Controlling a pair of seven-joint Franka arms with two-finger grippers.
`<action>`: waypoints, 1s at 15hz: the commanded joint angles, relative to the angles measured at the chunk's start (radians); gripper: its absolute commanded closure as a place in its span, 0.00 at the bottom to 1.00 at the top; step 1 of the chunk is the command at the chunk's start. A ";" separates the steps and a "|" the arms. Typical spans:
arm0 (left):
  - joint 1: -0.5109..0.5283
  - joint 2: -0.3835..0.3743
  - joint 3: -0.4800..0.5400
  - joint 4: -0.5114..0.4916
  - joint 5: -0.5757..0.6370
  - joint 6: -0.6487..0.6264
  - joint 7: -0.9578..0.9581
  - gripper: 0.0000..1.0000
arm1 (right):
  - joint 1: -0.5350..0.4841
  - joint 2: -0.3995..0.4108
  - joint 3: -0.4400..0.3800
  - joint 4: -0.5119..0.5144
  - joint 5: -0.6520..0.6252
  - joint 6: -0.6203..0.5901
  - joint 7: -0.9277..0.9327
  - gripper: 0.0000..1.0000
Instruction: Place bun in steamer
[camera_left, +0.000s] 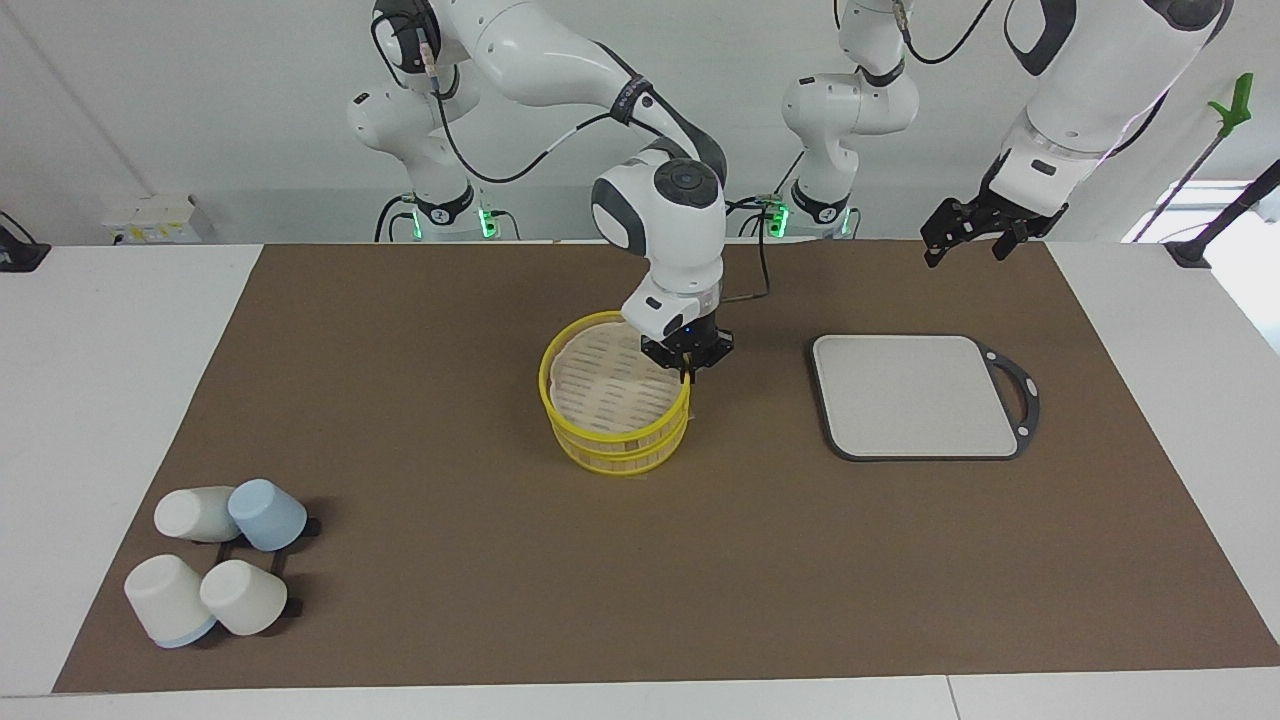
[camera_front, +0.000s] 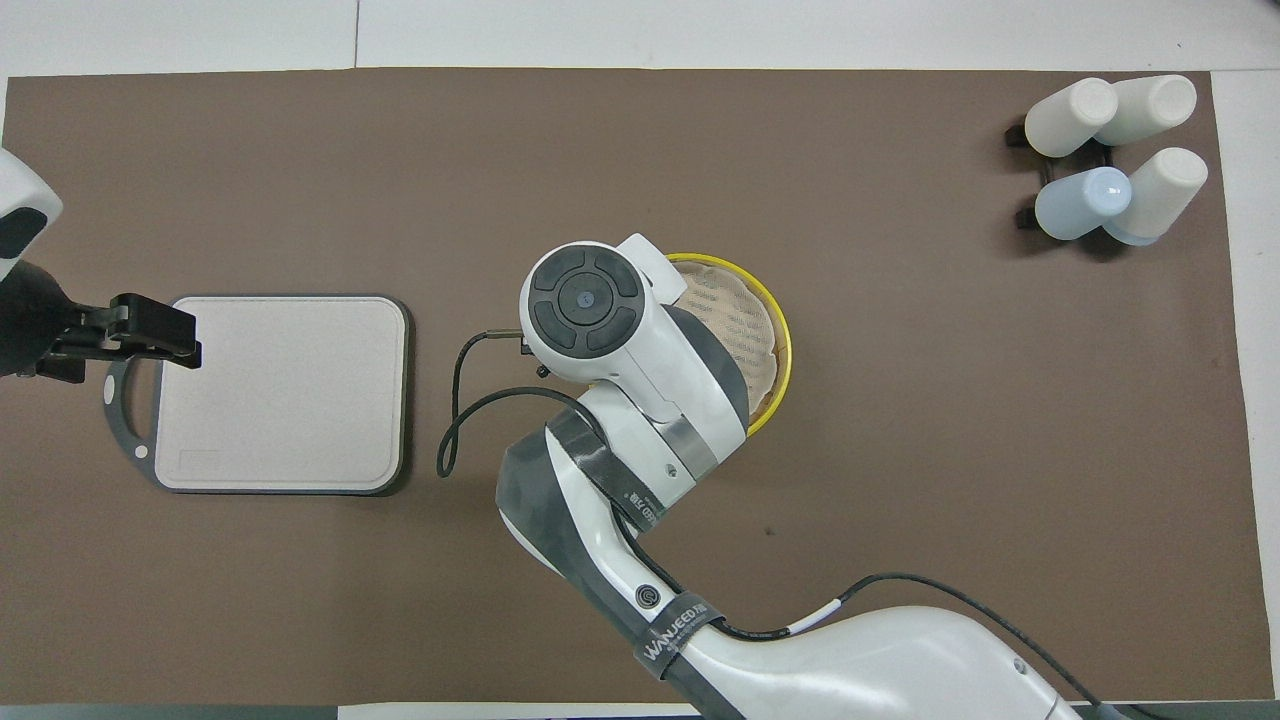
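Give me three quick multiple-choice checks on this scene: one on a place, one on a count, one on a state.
1. Where is the cutting board?
A. Toward the left arm's end of the table
B. Toward the right arm's end of the table
C. Midway between the two ends of the table

2. How many cups are there?
A. Two
B. Four
C. Six

3. What is the right gripper doing?
A. Open, over the cups
B. Shut on the rim of the lid
C. Open, resting on the cutting board

Answers: 1 A, it lies at the end where the left arm is based; 2 B, three white and one blue; 3 B, its fingertips pinch the yellow rim.
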 joint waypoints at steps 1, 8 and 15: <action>0.004 0.024 0.003 0.032 -0.017 -0.006 0.030 0.00 | 0.034 -0.042 -0.001 -0.074 0.000 0.034 0.054 1.00; 0.013 0.038 -0.001 0.062 -0.012 -0.022 0.030 0.00 | 0.035 -0.043 0.000 -0.114 -0.002 0.081 0.065 1.00; 0.015 0.031 -0.004 0.064 -0.014 -0.006 0.048 0.00 | 0.032 -0.054 -0.005 -0.145 -0.006 0.118 0.065 0.00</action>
